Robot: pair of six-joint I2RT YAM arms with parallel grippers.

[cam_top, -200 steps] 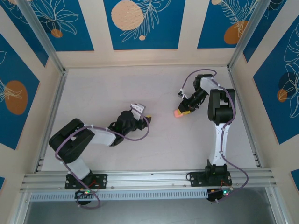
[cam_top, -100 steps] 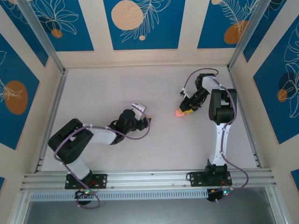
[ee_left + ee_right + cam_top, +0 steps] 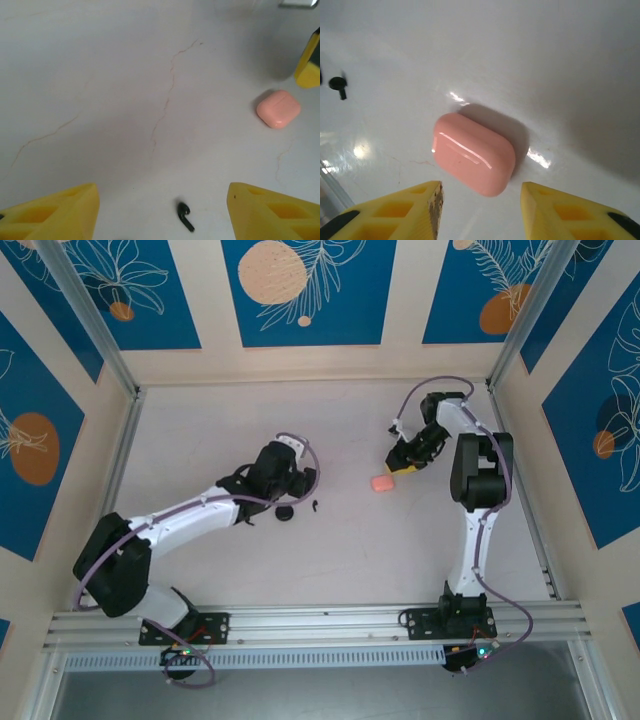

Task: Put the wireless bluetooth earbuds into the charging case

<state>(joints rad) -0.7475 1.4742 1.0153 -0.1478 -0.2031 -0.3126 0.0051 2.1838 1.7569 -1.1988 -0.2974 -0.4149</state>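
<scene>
Left gripper (image 3: 303, 483) (image 3: 162, 192): released, yellow fingers (image 3: 55, 212) spread wide, nothing between them. It is well above the table (image 3: 200, 440), mid-scene. One earbud (image 3: 315, 505) (image 3: 185, 216) lies on the table just near-right of this gripper. In the left wrist view it sits in the gap between the fingers, touching neither one. It is a small black bud lying flat, stem pointing away from the bud. A black round disc (image 3: 285, 512) lies just left of the earbud, beside the left wrist. I cannot find the second earbud.

Right gripper (image 3: 400, 468) (image 3: 481, 198): released, jaws apart, holding nothing. The pink charging case (image 3: 381, 482) (image 3: 473, 153) (image 3: 278, 108) is on the table just near-left of its fingertips. In the right wrist view the case lies just past the tips, in line with the gap, with no contact visible. Its lid is closed and it casts a shadow behind it. The same earbud (image 3: 337, 84) shows small at the far left of that view.

Case and earbud are well apart, with the case to the right. The left wrist view catches a right gripper finger (image 3: 309, 60) just beyond the case.
</scene>
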